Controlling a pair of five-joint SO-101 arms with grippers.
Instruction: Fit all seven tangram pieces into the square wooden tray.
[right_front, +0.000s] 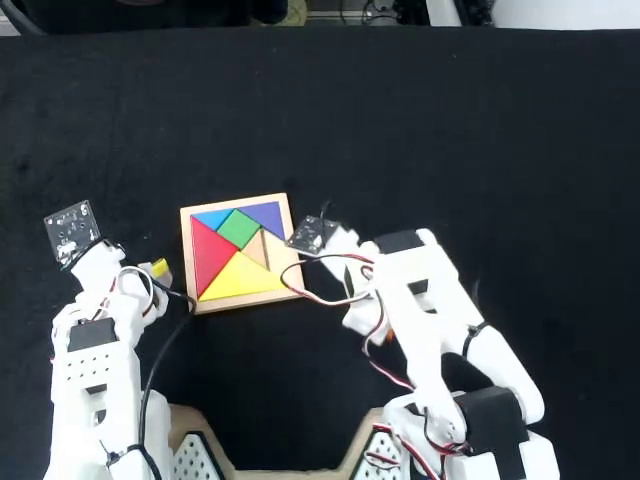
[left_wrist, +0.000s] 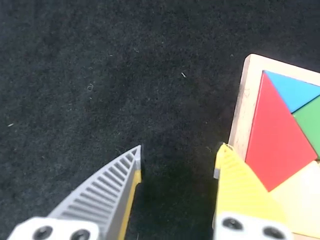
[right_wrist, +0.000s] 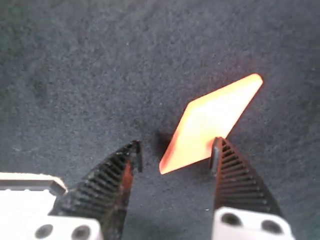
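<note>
Tray: the square wooden tray (right_front: 189, 262) lies flat on the black tabletop (right_front: 450, 120), between the two arms.
Pieces in the tray: the red piece (right_front: 208, 258), yellow piece (right_front: 245, 275), blue piece (right_front: 210, 217), green piece (right_front: 238, 228) and purple piece (right_front: 272, 215) lie edge to edge. A gap (right_front: 262, 250) of plain wood shows towards the right rim.
Orange piece: the orange piece (right_wrist: 210, 122) lies flat on the cloth, outside the tray.
Left end effector: the left end effector (left_wrist: 181, 147) is spread and holds nothing. It is over the cloth, just beside the tray's left rim.
Right end effector: the right end effector (right_wrist: 176, 143) is spread around a corner of the orange piece, with one fingertip at its edge. I cannot tell if they touch.
Open room: the cloth runs wide beyond the tray's far rim and outside both arms.
Hidden: from above, the right arm's wrist covers only a little of the tray's right rim. The left wrist view cuts the tray off.
</note>
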